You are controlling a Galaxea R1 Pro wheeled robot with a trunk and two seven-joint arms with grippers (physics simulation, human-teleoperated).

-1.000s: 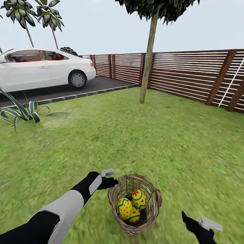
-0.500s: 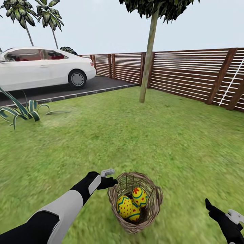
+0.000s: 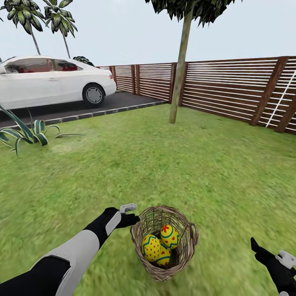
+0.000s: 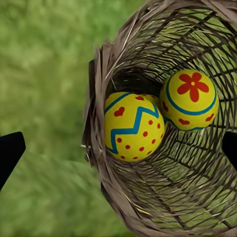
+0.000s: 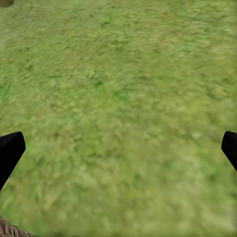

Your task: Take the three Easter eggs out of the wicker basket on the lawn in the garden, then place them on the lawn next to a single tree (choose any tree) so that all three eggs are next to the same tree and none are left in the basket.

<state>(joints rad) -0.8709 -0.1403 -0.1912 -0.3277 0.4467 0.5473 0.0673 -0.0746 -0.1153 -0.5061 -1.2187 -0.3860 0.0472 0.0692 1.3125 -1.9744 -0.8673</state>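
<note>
Head view showed the left tool (image 3: 130,218) gaping wide just beside the basket (image 3: 187,242), all 3 eggs (image 3: 160,244) inside it. The right tool (image 3: 263,257), also wide, hung apart over lawn (image 3: 164,164). Reaching stage: next, dip inside and grip 1 egg.

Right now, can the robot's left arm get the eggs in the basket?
Probably yes. The left pincer is open beside the basket rim, and the eggs lie uncovered inside, though the woven wall stands between.
</note>
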